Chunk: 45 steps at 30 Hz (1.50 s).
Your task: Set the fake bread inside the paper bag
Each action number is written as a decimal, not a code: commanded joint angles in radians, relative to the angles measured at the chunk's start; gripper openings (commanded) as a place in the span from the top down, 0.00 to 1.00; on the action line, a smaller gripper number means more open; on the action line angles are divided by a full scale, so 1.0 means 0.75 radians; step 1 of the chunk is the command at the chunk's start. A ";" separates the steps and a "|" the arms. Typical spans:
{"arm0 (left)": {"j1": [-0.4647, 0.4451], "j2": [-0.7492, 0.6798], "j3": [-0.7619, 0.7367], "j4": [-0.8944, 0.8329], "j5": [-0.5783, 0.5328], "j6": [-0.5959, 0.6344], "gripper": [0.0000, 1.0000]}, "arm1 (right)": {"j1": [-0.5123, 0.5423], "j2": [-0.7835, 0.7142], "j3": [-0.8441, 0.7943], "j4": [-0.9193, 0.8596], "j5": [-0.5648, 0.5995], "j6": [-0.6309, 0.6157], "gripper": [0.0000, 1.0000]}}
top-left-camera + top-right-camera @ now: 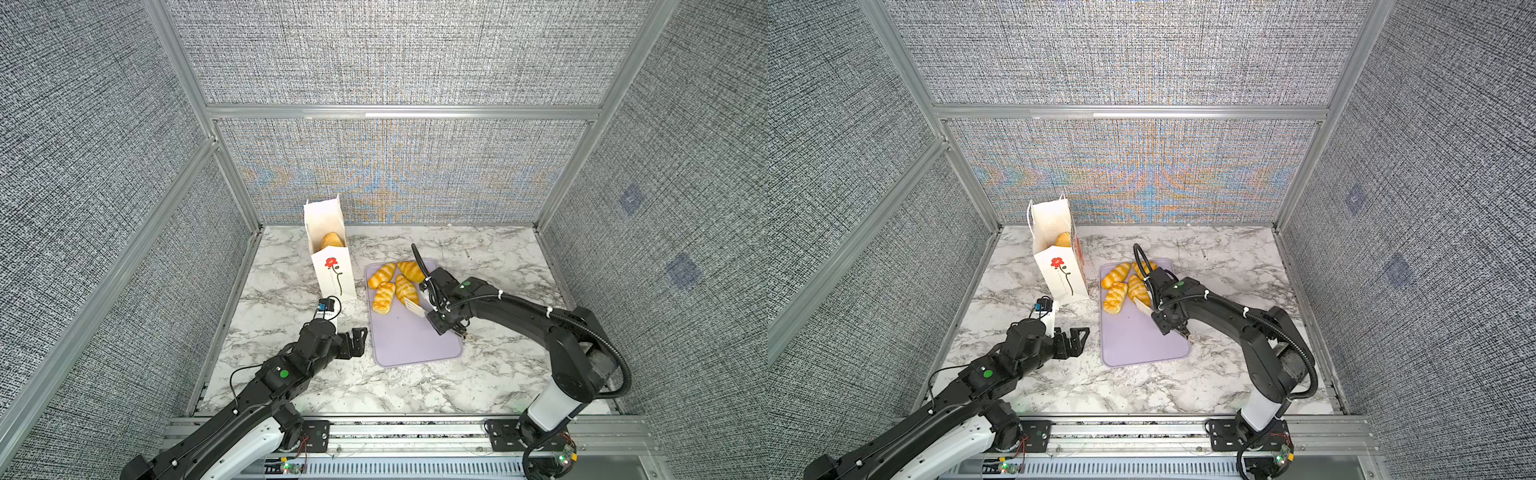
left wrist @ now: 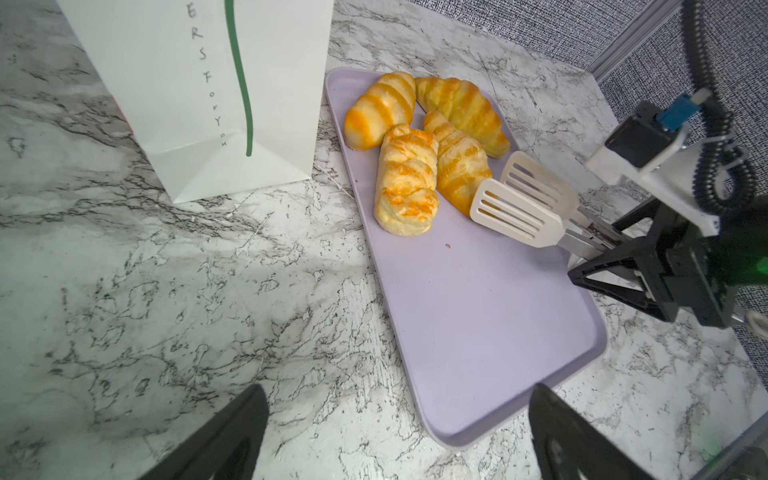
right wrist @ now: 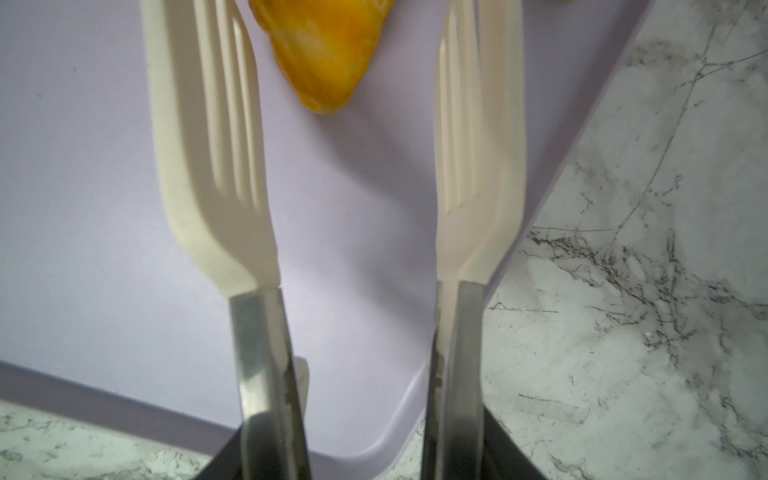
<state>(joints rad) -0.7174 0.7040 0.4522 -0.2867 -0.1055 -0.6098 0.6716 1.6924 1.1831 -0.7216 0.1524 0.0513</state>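
Note:
The white paper bag with the red flower stands upright at the back left. One golden pastry shows inside its open top. Several pieces of fake bread lie together at the far end of a lilac tray. My right gripper has its fingers apart on the handles of white slotted tongs. The tong blades stand apart just short of a croissant's tip and clamp nothing. My left gripper is open and empty, low by the tray's near left corner.
The marble table is bounded by grey fabric walls on aluminium posts. The tray's near half is bare. The bag's base stands close to the tray's left rim.

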 commanded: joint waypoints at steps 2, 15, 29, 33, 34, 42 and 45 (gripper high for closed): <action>-0.001 -0.017 -0.006 0.020 -0.021 -0.003 0.01 | 0.001 0.033 0.043 0.006 -0.010 0.032 0.44; -0.006 -0.012 -0.010 0.019 -0.019 -0.004 0.01 | 0.007 0.144 0.145 -0.007 -0.022 0.032 0.44; -0.009 -0.017 -0.013 0.018 -0.027 -0.006 0.01 | 0.007 0.180 0.182 -0.047 -0.040 -0.001 0.58; -0.009 -0.018 -0.010 0.013 -0.029 -0.009 0.01 | 0.007 0.157 0.166 -0.048 -0.044 0.000 0.64; -0.009 -0.018 -0.010 0.014 -0.028 -0.008 0.01 | 0.008 0.149 0.160 -0.047 -0.045 0.000 0.64; -0.012 -0.033 -0.006 0.004 -0.032 -0.007 0.01 | 0.009 0.063 0.109 -0.026 -0.056 0.021 0.66; -0.012 -0.035 -0.002 -0.003 -0.035 -0.006 0.01 | 0.007 0.031 0.085 -0.021 -0.059 0.030 0.67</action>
<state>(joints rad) -0.7246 0.6796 0.4458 -0.2928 -0.1139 -0.6132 0.6754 1.7344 1.2560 -0.7437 0.1173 0.0582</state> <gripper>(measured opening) 0.993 0.334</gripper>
